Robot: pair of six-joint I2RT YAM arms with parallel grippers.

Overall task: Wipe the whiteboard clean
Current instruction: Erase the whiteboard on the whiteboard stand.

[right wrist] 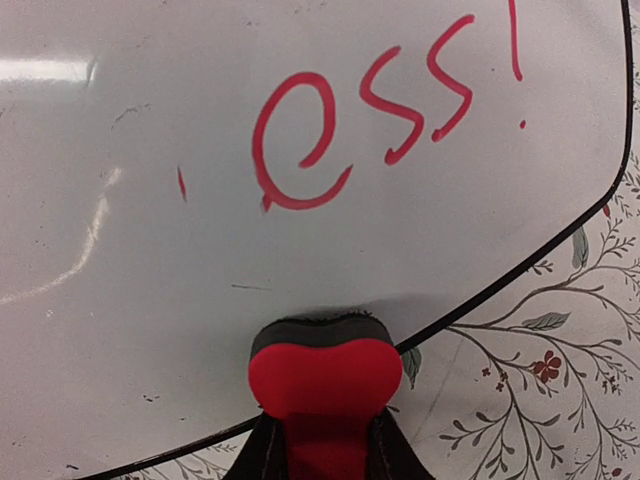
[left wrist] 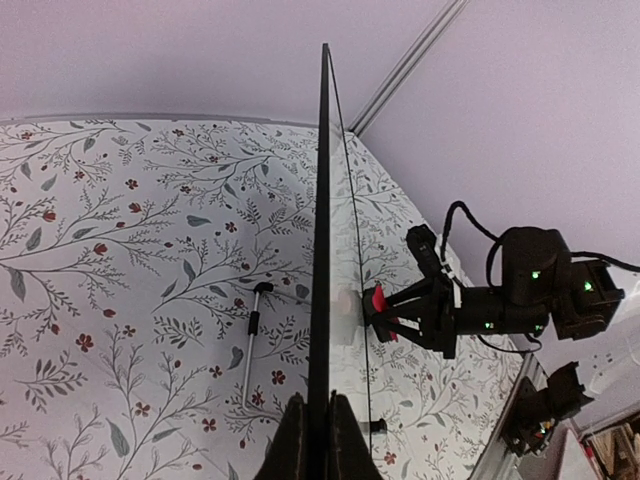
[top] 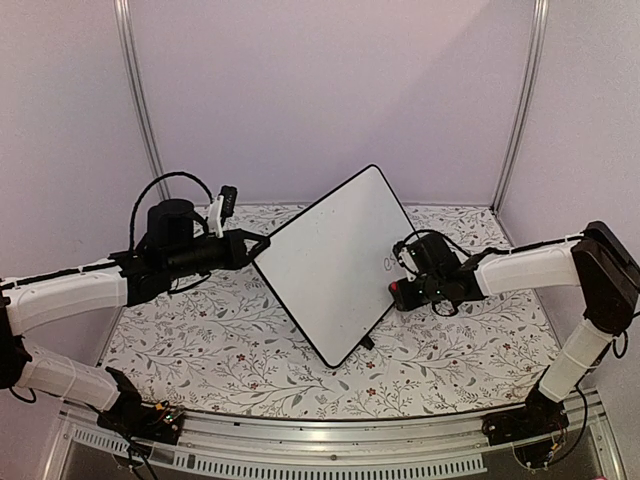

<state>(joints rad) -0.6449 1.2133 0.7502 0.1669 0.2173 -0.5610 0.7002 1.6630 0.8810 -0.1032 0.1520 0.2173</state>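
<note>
The whiteboard point(right wrist: 150, 300) bears red handwriting point(right wrist: 392, 100) reading "ess!" near its rim.

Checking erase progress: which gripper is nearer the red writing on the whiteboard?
Right: right gripper holds the eraser beside the writing; left gripper clamps the whiteboard's opposite edge.

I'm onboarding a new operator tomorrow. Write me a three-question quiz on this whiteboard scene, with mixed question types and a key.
1. True or false: the left claw is clamped on the edge of the whiteboard, holding it up off the table.
2. What does the right claw hold against the board? A) a red eraser B) a marker C) nothing
3. Fill in the blank: the red writing on the board reads "___!"

Key: 1 true; 2 A; 3 ess
</note>
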